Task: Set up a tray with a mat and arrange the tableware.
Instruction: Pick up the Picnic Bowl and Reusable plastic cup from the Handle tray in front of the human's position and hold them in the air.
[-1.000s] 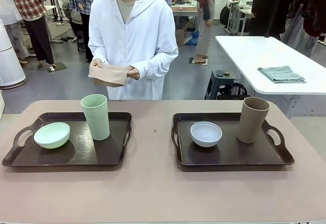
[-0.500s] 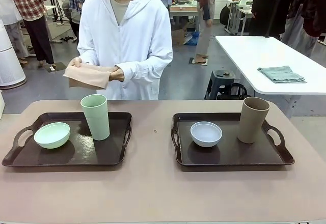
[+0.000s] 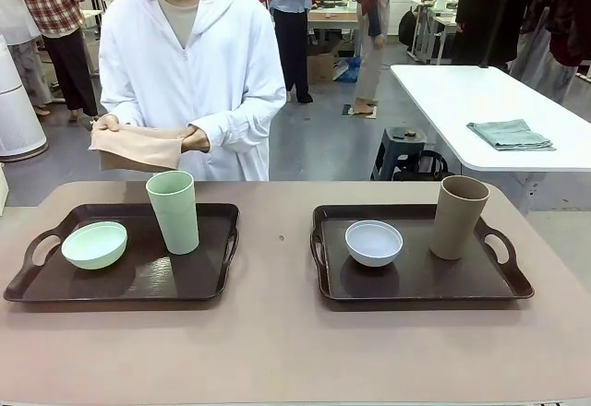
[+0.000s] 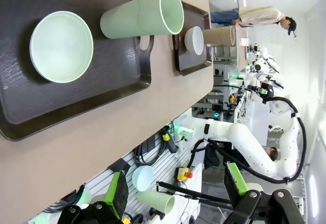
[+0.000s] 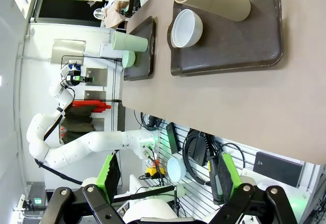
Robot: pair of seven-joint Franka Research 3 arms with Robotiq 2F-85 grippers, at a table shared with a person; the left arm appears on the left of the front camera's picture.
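Table (image 3: 277,351), tan-topped, as reference. A person (image 3: 185,65) in white stands at its far edge, left of centre, holding a beige mat (image 3: 138,148) in both hands above that edge. The left tray (image 3: 157,277) on the table's left half carries the upright pale green tumbler (image 3: 174,212) and mint bowl (image 3: 94,244). The right tray (image 3: 425,281) on its right half carries the tan-brown tumbler (image 3: 458,217) and white bowl (image 3: 374,243). The left gripper (image 4: 175,188) and right gripper (image 5: 167,178) sit short of the table's near edge, fingers spread apart, empty.
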